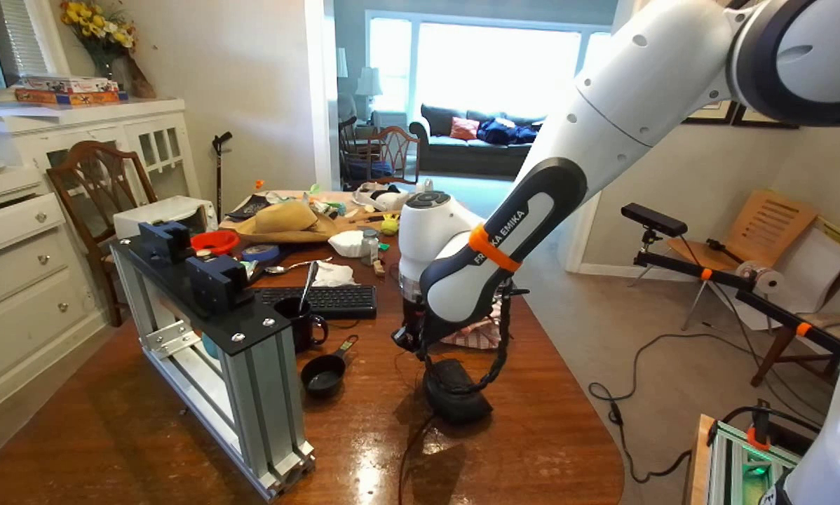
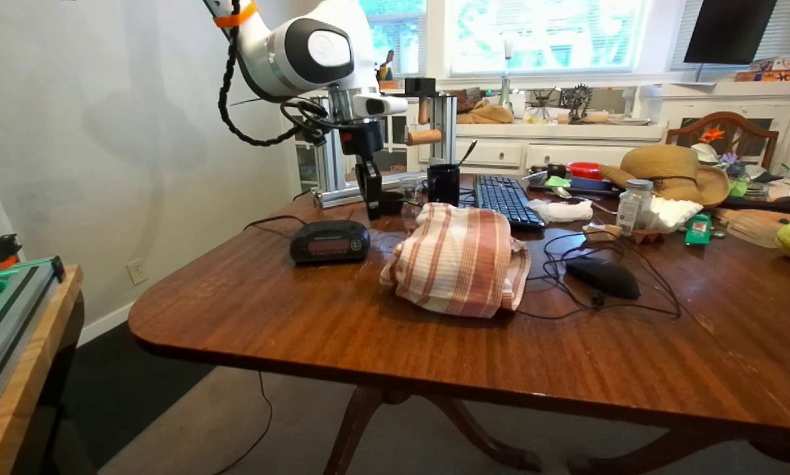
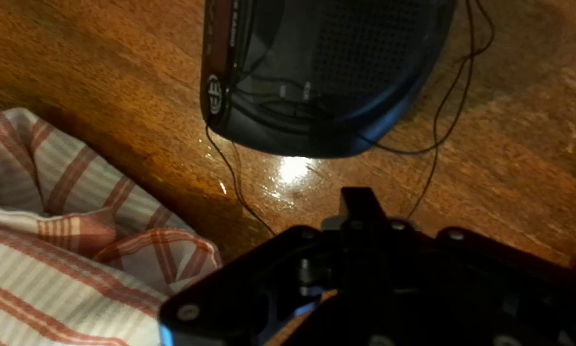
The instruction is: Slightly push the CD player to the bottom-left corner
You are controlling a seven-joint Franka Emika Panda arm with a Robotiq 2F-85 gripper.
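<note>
The CD player (image 2: 330, 241) is a black rounded device with a dark reddish display window. It stands upright on the wooden table and also shows in an exterior view (image 1: 455, 396). In the wrist view the CD player (image 3: 336, 72) lies at the top, its speaker-grid top facing the camera and its upper part cut off. My gripper (image 2: 372, 212) points down just beside and behind the CD player in that exterior view. In the wrist view my gripper (image 3: 357, 194) has its fingers together with nothing between them, and a strip of bare table separates it from the CD player.
A striped cloth bundle (image 2: 457, 260) stands near the gripper. A black measuring cup (image 1: 324, 373), a mug (image 1: 301, 326), a keyboard (image 1: 336, 301) and an aluminium frame (image 1: 262, 400) stand around. Thin cables (image 3: 442, 139) run beside the CD player. The table's rounded corner (image 2: 148, 323) is at front left.
</note>
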